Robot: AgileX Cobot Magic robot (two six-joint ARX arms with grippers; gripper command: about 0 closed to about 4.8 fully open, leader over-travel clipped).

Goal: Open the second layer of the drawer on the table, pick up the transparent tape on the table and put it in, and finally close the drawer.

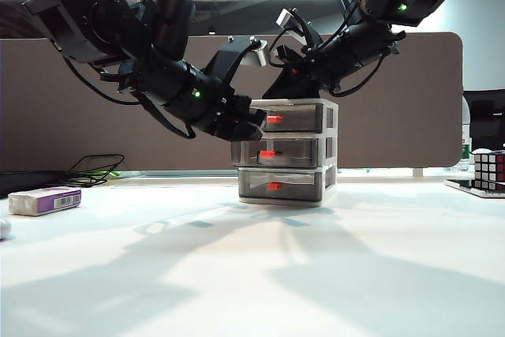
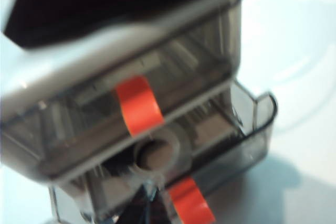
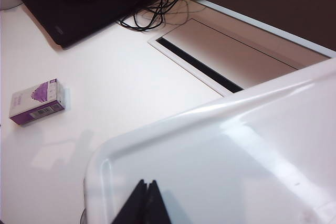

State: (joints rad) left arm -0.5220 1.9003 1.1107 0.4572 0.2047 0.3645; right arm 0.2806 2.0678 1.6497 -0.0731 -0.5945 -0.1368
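The drawer [image 1: 288,151] cabinet has a glossy white plastic frame and smoky translucent plastic trays; its top [image 3: 226,166] shines with soft highlights. The handles [image 2: 138,104] are smooth bright red plastic. The bench [image 1: 252,266] is smooth white with a faint sheen. The box [image 3: 37,102] at the far left is printed white-and-purple cardboard. Both arms are matt black.

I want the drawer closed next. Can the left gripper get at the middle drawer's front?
Probably yes: the left gripper, shut, hangs just above the open middle drawer, by the top drawer's red handle, with nothing between. The right gripper, shut, is over the cabinet top, out of the way.
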